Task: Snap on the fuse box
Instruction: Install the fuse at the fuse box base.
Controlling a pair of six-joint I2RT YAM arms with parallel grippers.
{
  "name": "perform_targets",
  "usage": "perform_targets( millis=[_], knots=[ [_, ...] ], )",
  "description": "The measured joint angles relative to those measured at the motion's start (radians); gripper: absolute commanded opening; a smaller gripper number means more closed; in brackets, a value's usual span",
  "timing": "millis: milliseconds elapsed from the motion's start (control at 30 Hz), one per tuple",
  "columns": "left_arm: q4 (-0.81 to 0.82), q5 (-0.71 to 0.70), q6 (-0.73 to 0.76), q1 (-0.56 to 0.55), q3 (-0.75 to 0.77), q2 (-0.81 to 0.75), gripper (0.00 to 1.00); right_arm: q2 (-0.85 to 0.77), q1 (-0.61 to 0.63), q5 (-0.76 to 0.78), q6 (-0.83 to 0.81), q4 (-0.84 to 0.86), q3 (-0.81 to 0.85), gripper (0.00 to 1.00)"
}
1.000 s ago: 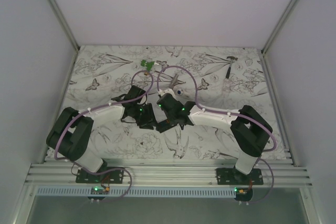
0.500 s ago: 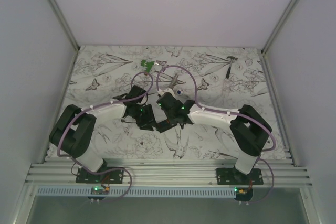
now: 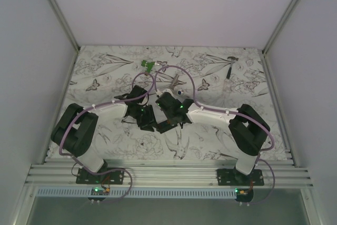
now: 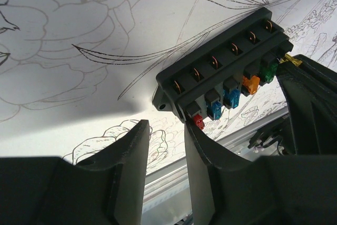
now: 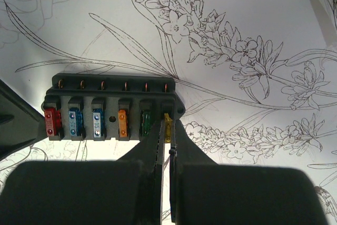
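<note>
The fuse box (image 5: 113, 96), one black block holding six fuses (image 5: 122, 123), red through yellow, is seen on the tabletop (image 5: 263, 14). At its yellow end the right claw (image 5: 167, 130) is pressed together; at its red end the left claw (image 4: 166, 124) is held spread.

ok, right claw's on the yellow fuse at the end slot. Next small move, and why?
Probably push the right claw slightly toward the fuse box to seat the yellow fuse. It is shut on that fuse at the end slot, beside the green fuse; its fingers hide whether it is home. The left claw, open, sits at the opposite end.
</note>
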Motion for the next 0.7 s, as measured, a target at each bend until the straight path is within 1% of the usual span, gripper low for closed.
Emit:
perform_targets(
  millis=[333, 700],
  knots=[
    [0.0, -0.001, -0.002, 0.0, 0.0, 0.0, 0.35, -0.038, -0.006, -0.04, 0.001, -0.022, -0.024, 0.01],
    [0.0, -0.02, -0.05, 0.0, -0.01, -0.016, 0.35, -0.034, -0.007, -0.051, 0.008, -0.034, -0.024, 0.02]
  ],
)
